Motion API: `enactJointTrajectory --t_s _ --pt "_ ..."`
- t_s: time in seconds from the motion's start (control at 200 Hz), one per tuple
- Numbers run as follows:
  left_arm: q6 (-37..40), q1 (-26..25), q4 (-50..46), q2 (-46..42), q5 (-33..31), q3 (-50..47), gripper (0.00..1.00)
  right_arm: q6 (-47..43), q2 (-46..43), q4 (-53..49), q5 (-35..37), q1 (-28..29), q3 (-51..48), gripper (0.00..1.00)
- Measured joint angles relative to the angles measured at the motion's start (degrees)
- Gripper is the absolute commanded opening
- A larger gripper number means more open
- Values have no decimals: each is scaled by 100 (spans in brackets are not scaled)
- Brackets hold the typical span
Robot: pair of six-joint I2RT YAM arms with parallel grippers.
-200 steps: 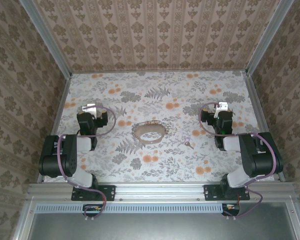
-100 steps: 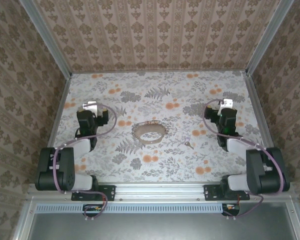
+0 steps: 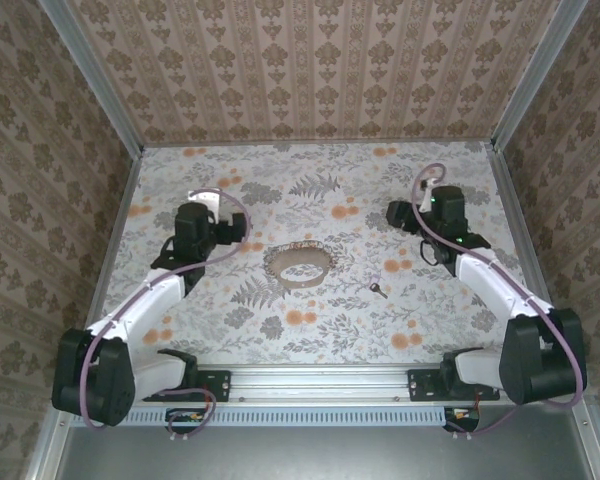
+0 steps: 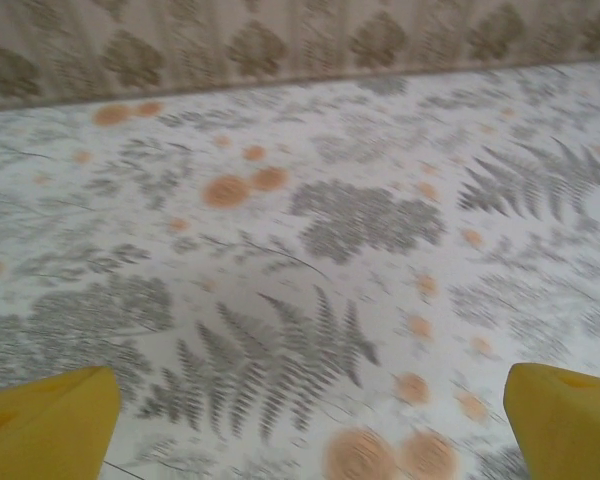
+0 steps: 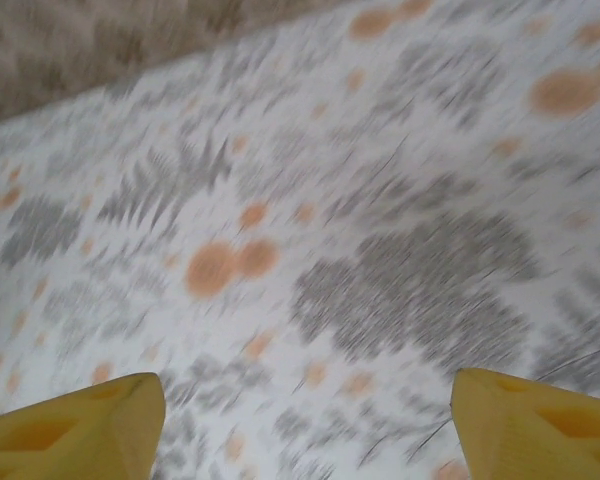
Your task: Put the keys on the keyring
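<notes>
Brownish-silver chain keyring (image 3: pixel 299 287) lies as an oval loop at mid-table, exactly where it lay 1 second ago. The small grey key (image 3: pixel 378 290) sits just to its right, apart from it and likewise unmoved. What has changed is the 2 arms. The left arm (image 3: pixel 145 300) was folded near its base and now stretches forward, its wrist carried farther up the floral table (image 3: pixel 310 190) and nearer the loop. The right arm (image 3: pixel 490 280) has unfolded the same way, its wrist now at the far right, well apart from the key. The left gripper (image 4: pixel 307 428) stands wide, its yellow fingers (image 4: pixel 50 425) in the bottom corners of the wrist view with bare cloth between them. The right gripper (image 5: pixel 310 425) also shows its fingers (image 5: pixel 535 420) spread with nothing between them. In both wrist views the fingers are cut off by the lower edge, and the right one is smeared by blur. From above, the wrist bodies hide the fingertips. The key's shape is too small to make out, and the chain is faint against the pattern.
</notes>
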Motion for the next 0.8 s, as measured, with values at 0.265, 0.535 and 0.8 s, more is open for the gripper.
enactJointTrajectory --t_s 0.265,0.535,0.8 --pt "-98 -905 -918 -55 398 173 94 -15 968 -848 -678 975 503 55" --pt "-81 -1582 -1233 551 610 734 89 -334 1311 -1360 -868 1513 525 46" --pt "-131 -1847 -1196 1161 673 798 81 -546 1497 -1563 -813 1971 551 47"
